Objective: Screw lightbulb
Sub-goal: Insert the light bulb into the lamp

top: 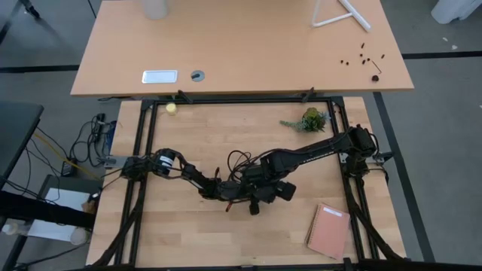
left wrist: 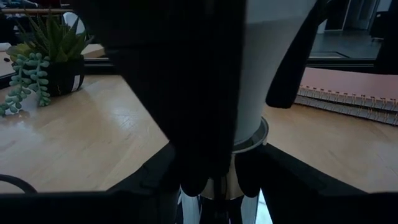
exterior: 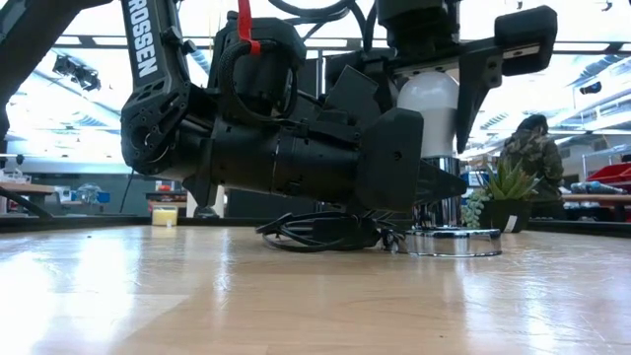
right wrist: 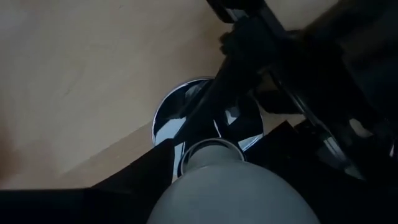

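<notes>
Left hand [exterior: 429, 182] is laid low across the desk [exterior: 296, 296], and the neck of the chrome socket [exterior: 454, 240] looks pinched between its fingers, so the base is steadied. Further right, the lightbulb [exterior: 427, 104] is held upright in the right hand [exterior: 444, 79], fingers pressed on the white glass, directly over the socket. Bulb's base seems entered already; how far it's threaded can't be told, so turning is probably left.
</notes>
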